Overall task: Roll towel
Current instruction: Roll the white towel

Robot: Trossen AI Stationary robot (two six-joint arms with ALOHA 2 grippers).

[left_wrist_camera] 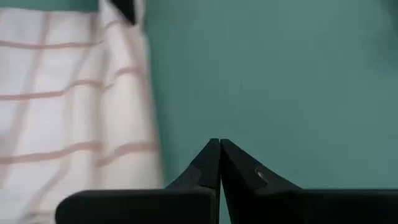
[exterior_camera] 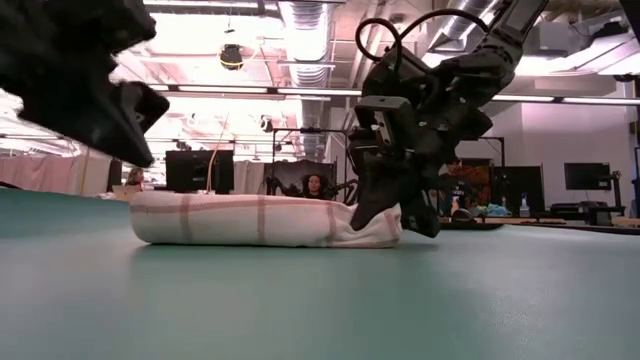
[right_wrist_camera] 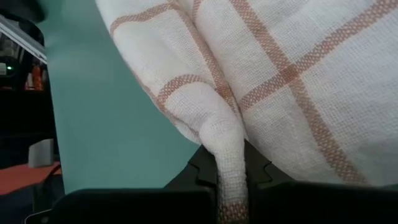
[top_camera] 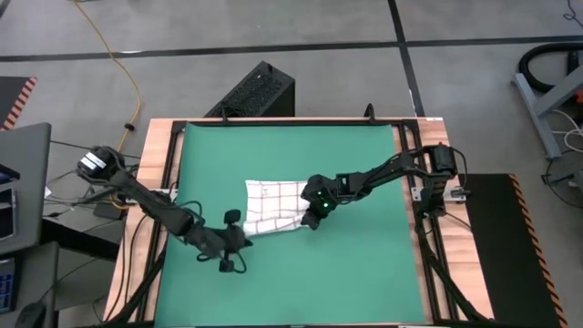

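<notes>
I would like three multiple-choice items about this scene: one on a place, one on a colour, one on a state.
1. Where does the towel lie?
A. on the green mat
B. on the floor
C. over an arm

2. What colour are the towel's lines?
A. blue
B. dark red
C. black

3. What is the right end effector doing?
A. hanging open
B. closed on nothing
C. pinching a towel fold

Key: 1 A, the high view shows it on the mat. 2 B, the right wrist view shows reddish lines. 3 C, cloth sits between its fingers; the left end effector is shut, empty.
</notes>
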